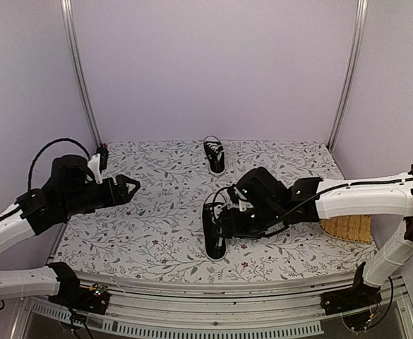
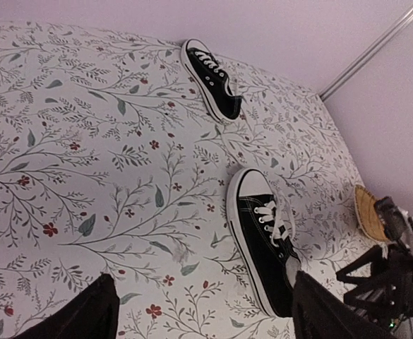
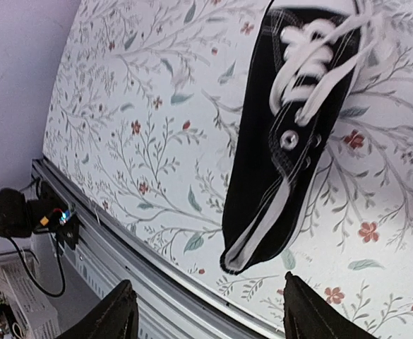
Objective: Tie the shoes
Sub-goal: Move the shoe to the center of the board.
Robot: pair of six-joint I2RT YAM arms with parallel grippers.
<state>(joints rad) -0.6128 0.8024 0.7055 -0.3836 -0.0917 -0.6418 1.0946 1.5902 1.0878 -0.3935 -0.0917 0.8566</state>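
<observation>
Canvas near shoe (image 1: 214, 236) mid-scene & far shoe (image 1: 214, 156) behind it prob light, laces (image 3: 312, 63) soft/limp, so pinch lace strands, not uppers; right gripper (image 3: 207, 282) over near shoe, left gripper (image 2: 202, 277) off left, both wide, empty.

Two black sneakers (image 1: 214, 157) (image 1: 213, 241), two robot arms (image 1: 65, 194) (image 1: 354, 199), one woven mat (image 1: 347, 227)

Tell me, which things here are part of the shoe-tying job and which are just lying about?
Part of the job: the near shoe, the far shoe.
Just lying about: the woven mat at the right edge, the flowered tablecloth.
</observation>
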